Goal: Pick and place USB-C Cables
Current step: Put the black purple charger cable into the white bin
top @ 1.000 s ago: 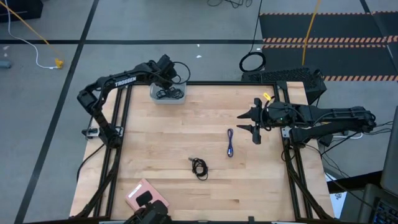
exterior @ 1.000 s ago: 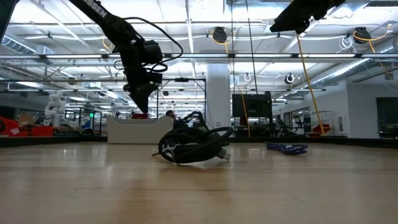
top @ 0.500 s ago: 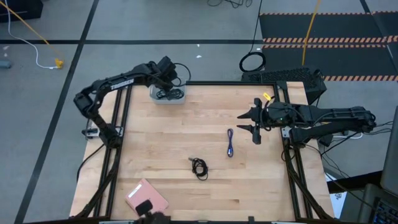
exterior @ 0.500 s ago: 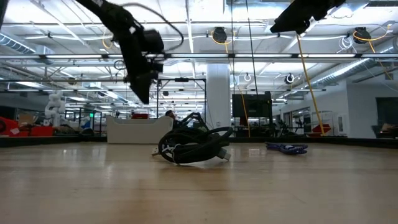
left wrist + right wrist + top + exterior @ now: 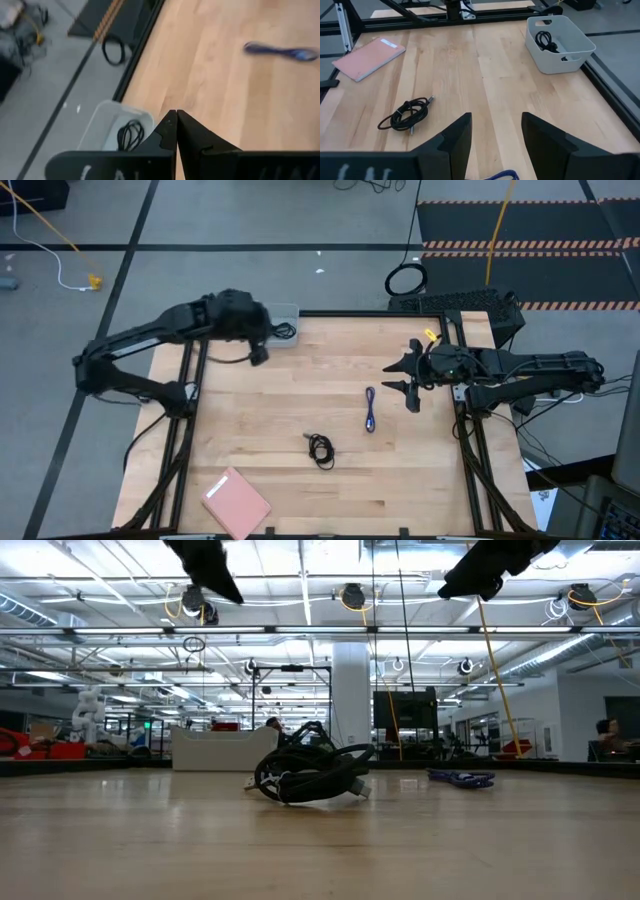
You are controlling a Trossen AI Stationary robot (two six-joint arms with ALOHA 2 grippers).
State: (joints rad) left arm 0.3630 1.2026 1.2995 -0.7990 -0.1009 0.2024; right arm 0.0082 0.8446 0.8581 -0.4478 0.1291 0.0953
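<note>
One black USB-C cable (image 5: 320,448) lies coiled near the table's middle, also in the low view (image 5: 310,775) and right wrist view (image 5: 406,114). The purple-blue cable (image 5: 370,410) lies to its right (image 5: 282,51) and farther back. A second black cable (image 5: 130,135) sits inside the white bin (image 5: 288,330) at the far edge. My left gripper (image 5: 176,117) is shut and empty, raised beside the bin's near side (image 5: 258,353). My right gripper (image 5: 405,376) hovers open above the table, right of the purple-blue cable (image 5: 496,132).
A pink rectangular pad (image 5: 236,500) lies at the near left corner (image 5: 369,57). A thick black ring-shaped hoop (image 5: 405,280) lies on the floor beyond the far edge. Bare wood stretches between the bin and the two loose cables.
My left gripper has risen from above the white bin and drawn back toward the table's left and near side, its arm swinging outward over the left edge. The cables and my right arm have stayed still.
</note>
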